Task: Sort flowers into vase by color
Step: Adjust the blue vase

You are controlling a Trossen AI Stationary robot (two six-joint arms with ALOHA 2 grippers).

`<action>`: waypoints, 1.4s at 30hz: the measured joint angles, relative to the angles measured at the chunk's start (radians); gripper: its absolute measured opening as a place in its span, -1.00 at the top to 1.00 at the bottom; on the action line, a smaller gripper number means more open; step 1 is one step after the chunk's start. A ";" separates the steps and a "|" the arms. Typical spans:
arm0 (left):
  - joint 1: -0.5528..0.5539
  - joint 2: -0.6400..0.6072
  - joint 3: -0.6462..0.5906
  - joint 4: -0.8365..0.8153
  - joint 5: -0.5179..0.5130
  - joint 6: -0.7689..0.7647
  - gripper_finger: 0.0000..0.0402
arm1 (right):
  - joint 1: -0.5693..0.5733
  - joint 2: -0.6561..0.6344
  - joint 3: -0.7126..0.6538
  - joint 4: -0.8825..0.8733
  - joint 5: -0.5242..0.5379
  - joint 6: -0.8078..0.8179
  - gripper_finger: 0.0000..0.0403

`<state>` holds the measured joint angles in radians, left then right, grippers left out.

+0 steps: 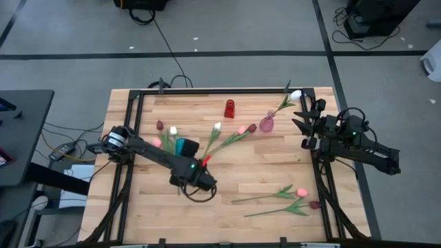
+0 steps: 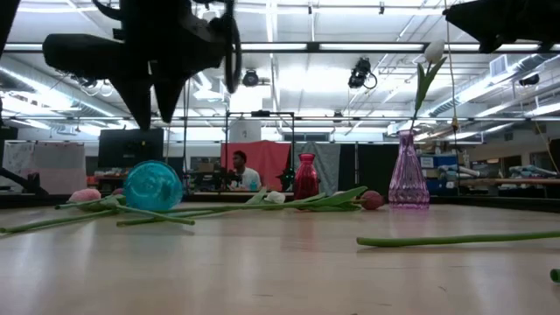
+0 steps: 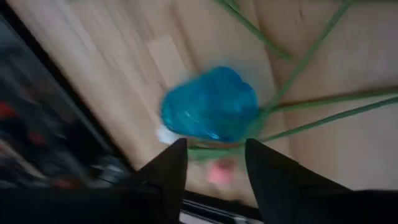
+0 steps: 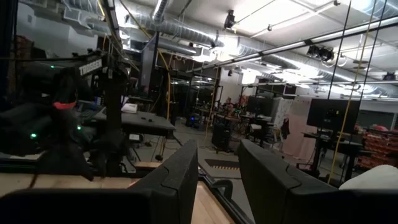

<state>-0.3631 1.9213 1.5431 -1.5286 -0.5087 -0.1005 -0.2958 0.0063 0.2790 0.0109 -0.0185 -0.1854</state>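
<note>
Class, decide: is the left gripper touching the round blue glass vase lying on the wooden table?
Apart. The left wrist view shows the left gripper open, with bare wood and stems between its fingertips and the round blue glass vase.

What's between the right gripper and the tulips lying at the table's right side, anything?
Nothing visible. The right gripper hangs open at the right edge, beside the pink vase. The tulips lie on bare wood with only open table between them and it. The left gripper is over by the blue vase.
</note>
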 joint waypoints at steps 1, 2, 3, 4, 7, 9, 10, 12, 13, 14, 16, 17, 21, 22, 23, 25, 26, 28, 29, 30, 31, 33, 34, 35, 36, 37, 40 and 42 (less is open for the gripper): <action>-0.005 0.000 -0.007 0.005 -0.023 0.058 0.09 | 0.000 0.000 0.000 0.000 0.000 -0.002 0.36; -0.007 0.000 -0.013 0.012 -0.031 0.127 0.03 | 0.000 0.000 0.000 0.000 0.000 -0.006 0.36; -0.007 0.000 -0.020 0.017 -0.038 0.207 -0.02 | 0.000 0.000 0.000 0.000 0.002 -0.013 0.36; -0.005 0.000 -0.029 0.019 -0.050 0.292 -0.08 | 0.000 0.002 0.000 -0.003 0.002 -0.019 0.36; 0.026 -0.001 -0.084 0.038 -0.051 0.524 -0.23 | 0.000 0.003 0.000 -0.012 0.002 -0.017 0.36; 0.060 0.000 -0.129 0.046 -0.047 0.629 -0.32 | 0.000 0.003 0.000 -0.017 0.002 0.003 0.36; 0.079 0.000 -0.152 0.042 -0.048 0.670 -0.35 | 0.000 0.003 0.000 -0.022 0.002 0.010 0.36; 0.114 0.000 -0.198 0.042 -0.063 0.739 -0.40 | 0.000 0.003 0.000 -0.033 0.002 0.032 0.36; 0.129 0.000 -0.216 0.039 -0.093 0.764 -0.42 | 0.000 0.003 0.000 -0.037 0.002 0.048 0.36; 0.144 0.000 -0.227 0.038 -0.133 0.777 -0.43 | 0.000 0.003 0.000 -0.044 0.002 0.060 0.36; 0.171 0.000 -0.233 0.047 -0.198 0.781 -0.44 | 0.000 0.004 0.000 -0.059 0.001 0.081 0.36; 0.182 0.000 -0.232 0.047 -0.228 0.778 -0.44 | 0.000 0.004 0.000 -0.066 0.001 0.088 0.36; 0.219 0.000 -0.169 -0.007 -0.242 0.739 -0.44 | 0.000 0.004 0.000 -0.097 -0.005 0.122 0.36; 0.228 -0.002 -0.138 -0.023 -0.239 0.716 -0.44 | 0.000 0.004 0.000 -0.097 -0.010 0.129 0.36; 0.237 -0.002 -0.099 -0.037 -0.231 0.697 -0.44 | 0.000 0.004 0.000 -0.097 -0.016 0.132 0.36; 0.260 -0.013 -0.009 -0.041 -0.190 0.664 -0.44 | 0.000 0.004 0.000 -0.097 -0.034 0.134 0.36; 0.269 -0.025 0.039 -0.038 -0.168 0.651 -0.44 | 0.000 0.004 0.000 -0.097 -0.041 0.134 0.36; 0.287 -0.061 0.137 -0.042 -0.128 0.650 -0.44 | 0.000 0.004 0.000 -0.095 -0.046 0.134 0.36; 0.299 -0.078 0.181 -0.041 -0.096 0.650 -0.44 | 0.000 0.004 0.000 -0.095 -0.046 0.134 0.36; 0.312 -0.098 0.216 -0.040 -0.049 0.645 -0.44 | 0.000 0.004 0.000 -0.094 -0.046 0.134 0.36; 0.324 -0.117 0.237 -0.038 0.014 0.645 -0.44 | 0.000 0.004 0.000 -0.094 -0.047 0.134 0.36; 0.343 -0.156 0.236 -0.045 0.108 0.647 -0.44 | 0.000 0.004 0.000 -0.094 -0.047 0.134 0.36; 0.346 -0.168 0.226 -0.048 0.136 0.647 -0.44 | 0.000 0.004 0.000 -0.095 -0.047 0.134 0.36; 0.347 -0.179 0.215 -0.046 0.161 0.642 -0.44 | 0.000 0.004 0.000 -0.095 -0.048 0.133 0.36; 0.345 -0.183 0.204 -0.041 0.191 0.612 -0.44 | 0.000 0.004 0.000 -0.095 -0.048 0.133 0.36; 0.343 -0.183 0.194 -0.037 0.220 0.567 -0.44 | 0.000 0.004 0.000 -0.095 -0.049 0.133 0.36; 0.332 -0.176 0.158 -0.004 0.285 0.397 -0.44 | 0.000 0.005 0.000 -0.097 -0.055 0.133 0.36; 0.311 -0.160 0.122 0.014 0.272 0.301 -0.44 | 0.000 0.005 0.000 -0.099 -0.058 0.133 0.36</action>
<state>-0.0519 1.7609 1.6646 -1.5141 -0.2369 0.2001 -0.2958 0.0109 0.2790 -0.0884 -0.0766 -0.0519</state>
